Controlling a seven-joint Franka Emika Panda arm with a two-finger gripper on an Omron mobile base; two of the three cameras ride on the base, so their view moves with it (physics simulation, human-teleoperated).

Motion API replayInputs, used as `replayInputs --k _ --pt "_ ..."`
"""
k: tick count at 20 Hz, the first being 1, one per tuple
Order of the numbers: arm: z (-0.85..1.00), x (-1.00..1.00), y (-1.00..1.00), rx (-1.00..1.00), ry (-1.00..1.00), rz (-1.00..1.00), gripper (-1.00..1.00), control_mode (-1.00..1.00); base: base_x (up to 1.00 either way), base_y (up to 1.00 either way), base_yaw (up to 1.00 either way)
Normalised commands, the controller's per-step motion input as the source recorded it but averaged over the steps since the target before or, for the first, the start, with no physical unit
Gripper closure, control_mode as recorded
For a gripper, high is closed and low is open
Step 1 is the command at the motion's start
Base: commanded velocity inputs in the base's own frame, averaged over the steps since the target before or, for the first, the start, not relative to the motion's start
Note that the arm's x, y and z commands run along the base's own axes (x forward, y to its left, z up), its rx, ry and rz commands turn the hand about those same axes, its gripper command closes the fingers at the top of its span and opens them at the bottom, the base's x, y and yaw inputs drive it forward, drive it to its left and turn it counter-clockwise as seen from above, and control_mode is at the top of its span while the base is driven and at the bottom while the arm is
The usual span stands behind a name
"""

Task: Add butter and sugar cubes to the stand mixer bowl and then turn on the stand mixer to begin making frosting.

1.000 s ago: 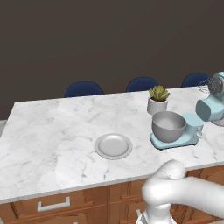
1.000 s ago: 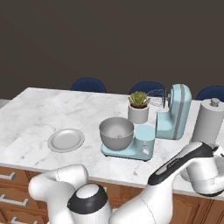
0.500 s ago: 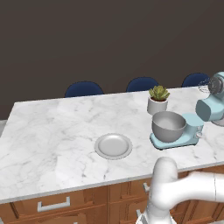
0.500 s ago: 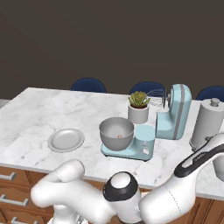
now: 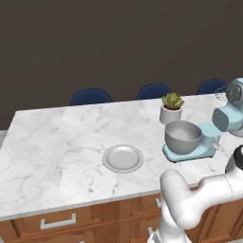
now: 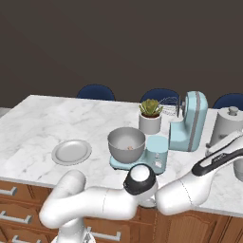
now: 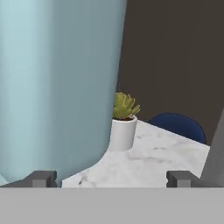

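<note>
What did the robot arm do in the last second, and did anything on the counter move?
The arm swung to the right: its elbow rose and its forearm stretched out beside the stand mixer. The pincer is open, close to the mixer's blue body, holding nothing. Nothing was grabbed or dropped. The stand mixer bowl, the plate and the plant pot stayed put.
</note>
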Motion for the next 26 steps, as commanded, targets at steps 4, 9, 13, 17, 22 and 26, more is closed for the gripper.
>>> replayInputs --k 4,9,13,17,22,26 --pt "0.11 0.0 0.66 0.01 0.0 0.09 -1.0 -1.0 0.0 0.0 0.0" --pt "0.0 0.0 1.0 -0.13 0.0 0.13 -1.0 -1.0 0.0 0.0 0.0" --pt "0.0 0.0 1.0 -0.18 0.0 0.16 -1.0 -1.0 0.0 0.0 0.0" --pt "0.06 0.0 1.0 -0.17 0.0 0.14 -1.0 -1.0 0.0 0.0 0.0" --pt "0.09 0.0 1.0 -0.19 0.06 0.11 -1.0 -1.0 0.0 0.0 0.0" --pt "-0.01 0.12 1.0 -0.2 0.15 0.1 -1.0 -1.0 0.0 0.0 0.0"
